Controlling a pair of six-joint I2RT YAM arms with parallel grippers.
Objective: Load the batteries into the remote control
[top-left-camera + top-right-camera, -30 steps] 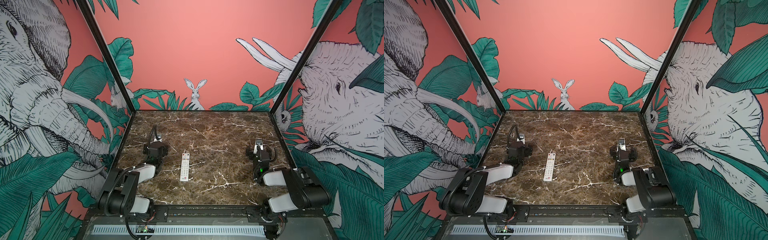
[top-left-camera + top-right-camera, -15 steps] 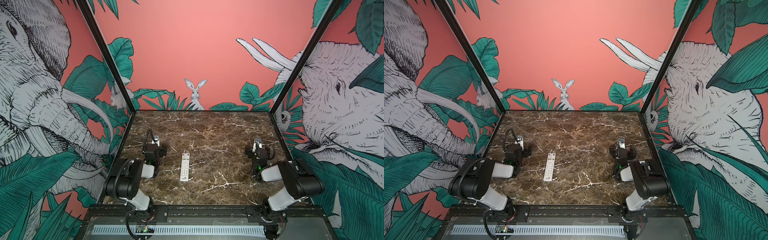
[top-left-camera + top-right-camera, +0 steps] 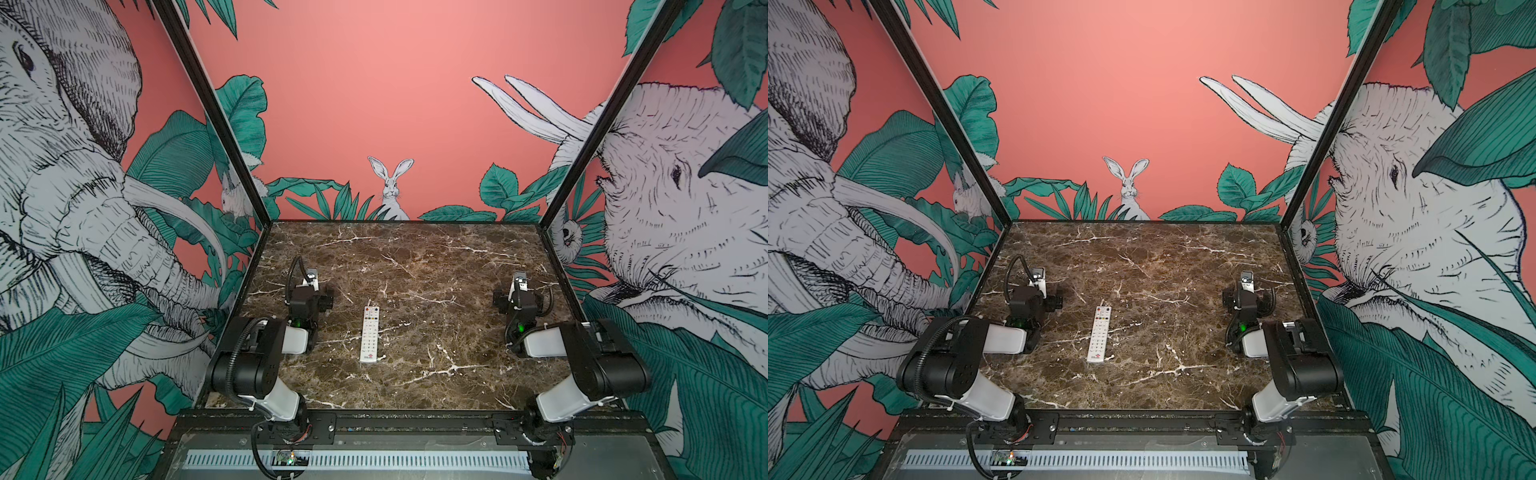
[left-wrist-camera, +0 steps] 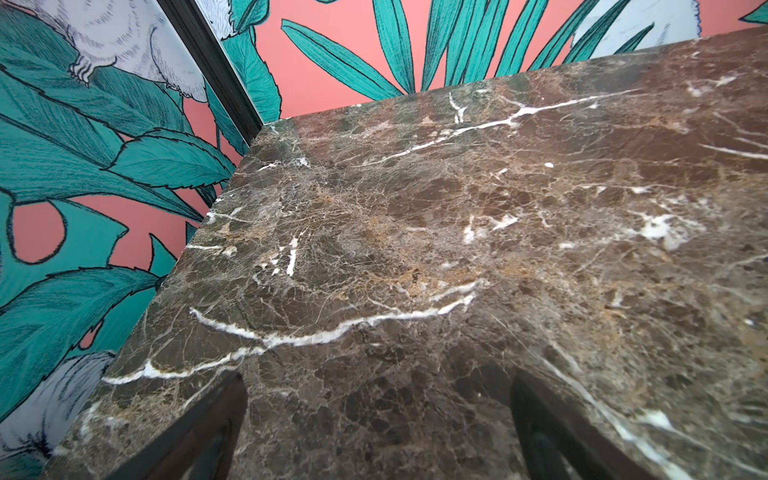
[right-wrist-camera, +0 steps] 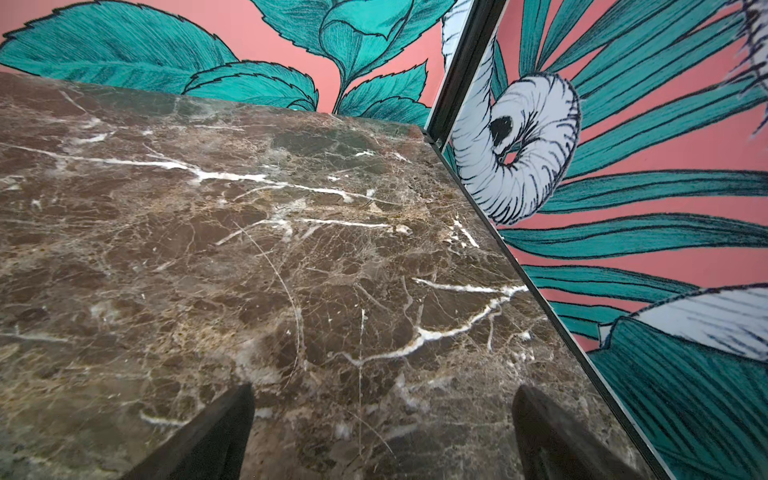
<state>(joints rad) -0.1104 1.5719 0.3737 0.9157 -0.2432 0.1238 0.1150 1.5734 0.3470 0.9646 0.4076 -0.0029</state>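
The white remote control (image 3: 370,333) (image 3: 1099,333) lies button side up on the brown marble table (image 3: 415,257), a little in front of the middle, with its long axis pointing from front to back. The batteries are not in view. My left gripper (image 3: 312,287) (image 4: 378,415) hovers low over the table to the left of the remote, open and empty. My right gripper (image 3: 518,289) (image 5: 382,419) hovers to the right of the remote, farther from it, also open and empty. Both wrist views show only bare marble between the dark fingers (image 4: 216,428) (image 5: 220,432).
Painted walls close the table on the left, back and right, with black corner posts (image 3: 208,112) (image 3: 606,112). A black rail (image 3: 395,424) carrying both arm bases runs along the front edge. Both wrist views look toward the back corners.
Both arms have shifted their elbows a little while the grippers stayed low near the same spots. The remote has not moved. Both grippers stay open.
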